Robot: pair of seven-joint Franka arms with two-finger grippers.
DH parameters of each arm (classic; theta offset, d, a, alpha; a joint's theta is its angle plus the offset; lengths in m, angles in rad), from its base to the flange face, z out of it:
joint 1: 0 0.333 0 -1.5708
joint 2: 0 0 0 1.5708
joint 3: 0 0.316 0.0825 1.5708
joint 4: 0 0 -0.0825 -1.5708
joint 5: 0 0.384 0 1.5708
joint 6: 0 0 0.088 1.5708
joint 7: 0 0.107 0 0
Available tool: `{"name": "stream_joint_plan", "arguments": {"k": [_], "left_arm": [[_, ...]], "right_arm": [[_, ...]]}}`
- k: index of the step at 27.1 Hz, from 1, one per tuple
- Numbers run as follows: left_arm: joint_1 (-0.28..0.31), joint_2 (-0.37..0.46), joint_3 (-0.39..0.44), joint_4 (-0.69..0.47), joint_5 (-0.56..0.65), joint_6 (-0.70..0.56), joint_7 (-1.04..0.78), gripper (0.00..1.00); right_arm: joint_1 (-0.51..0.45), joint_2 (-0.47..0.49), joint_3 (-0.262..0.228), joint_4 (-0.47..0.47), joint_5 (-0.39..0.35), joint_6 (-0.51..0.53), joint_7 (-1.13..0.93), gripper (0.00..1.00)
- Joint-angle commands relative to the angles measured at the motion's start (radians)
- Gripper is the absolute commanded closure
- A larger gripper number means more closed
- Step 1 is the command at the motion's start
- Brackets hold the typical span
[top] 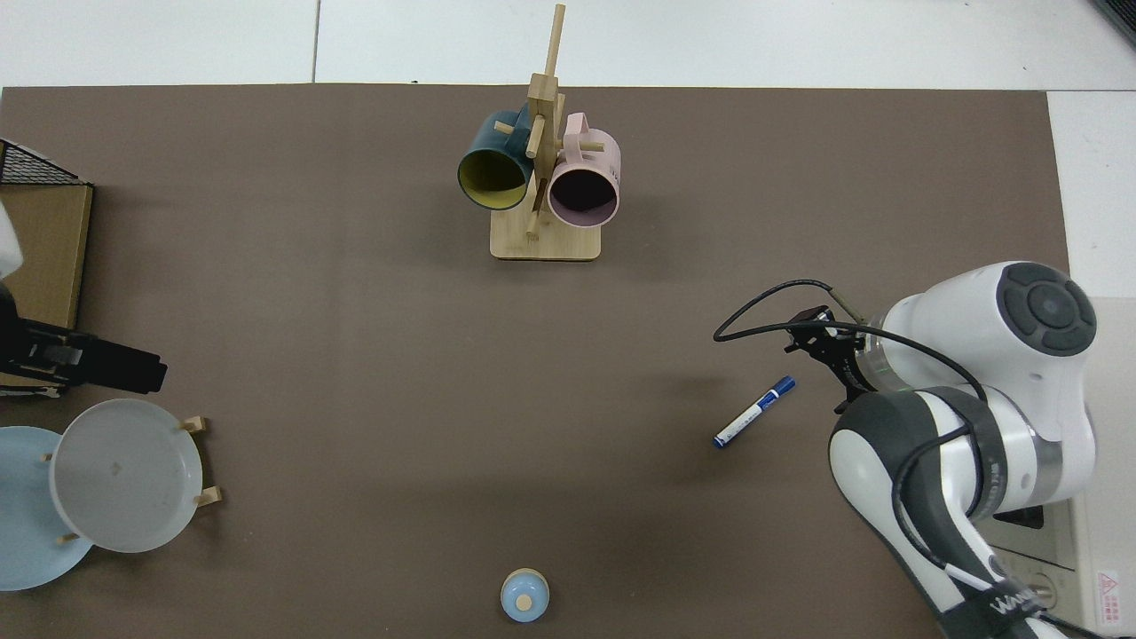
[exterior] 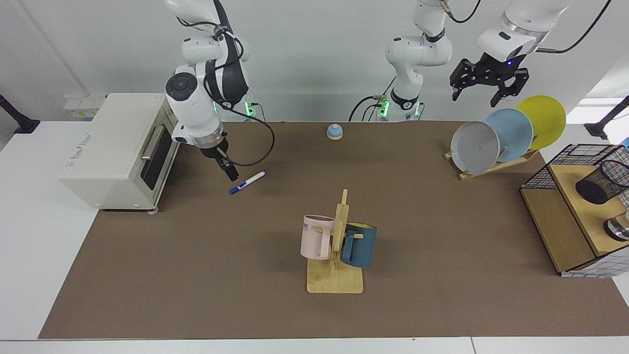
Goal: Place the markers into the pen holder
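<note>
— Where is the marker point(exterior: 247, 182)?

— Flat on the brown mat point(exterior: 196, 275), not far from the toaster oven point(exterior: 118, 150), blue cap pointing toward the oven's side of the table. Nothing touches it.

— And the arm near it?

— That is the right arm. The right gripper point(exterior: 230, 173) hangs low just beside the marker, on the oven's side, tilted down toward the mat. From where I stand I cannot tell whether it is spread or closed; from above it is mostly hidden under the wrist and cable.

— The other one?

— The left arm waits, high over the plate rack point(exterior: 496, 164). The left gripper point(exterior: 484, 91) has its fingers point(exterior: 497, 100) spread wide and holds nothing.

— The pen holder point(exterior: 603, 182)?

— Far across the table from the marker, standing tilted on the wooden shelf point(exterior: 555, 231) inside the wire basket point(exterior: 540, 177). A mug tree point(exterior: 336, 255) with a pink and a blue mug stands between the two.
</note>
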Motion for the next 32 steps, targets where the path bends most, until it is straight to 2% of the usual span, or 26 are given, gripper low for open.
{"name": "stream_joint_plan", "arguments": {"k": [1, 10, 18, 23, 30, 32], "left_arm": [[-0.007, -0.033, 0.007, -0.038, -0.01, 0.0, 0.006, 0.0], [-0.008, -0.039, 0.006, -0.052, -0.01, 0.001, 0.006, 0.0], [-0.008, -0.045, 0.006, -0.056, -0.01, -0.002, 0.004, 0.0], [-0.008, -0.051, 0.006, -0.064, -0.01, 0.0, 0.003, 0.0], [-0.011, -0.053, 0.003, -0.07, -0.01, -0.003, 0.003, 0.0], [-0.014, -0.053, 0.001, -0.07, -0.01, -0.003, -0.008, 0.0]], "right_arm": [[-0.011, 0.001, 0.007, -0.076, 0.026, 0.109, 0.02, 0.02], [-0.003, 0.024, 0.007, -0.156, 0.026, 0.273, 0.031, 0.01], [0.011, 0.047, 0.008, -0.196, 0.026, 0.322, 0.059, 0.01], [0.047, 0.075, 0.008, -0.237, 0.026, 0.396, 0.083, 0.02], [0.066, 0.086, 0.008, -0.259, 0.026, 0.407, 0.079, 0.02], [0.066, 0.087, 0.008, -0.259, 0.026, 0.407, 0.077, 0.05]]}}
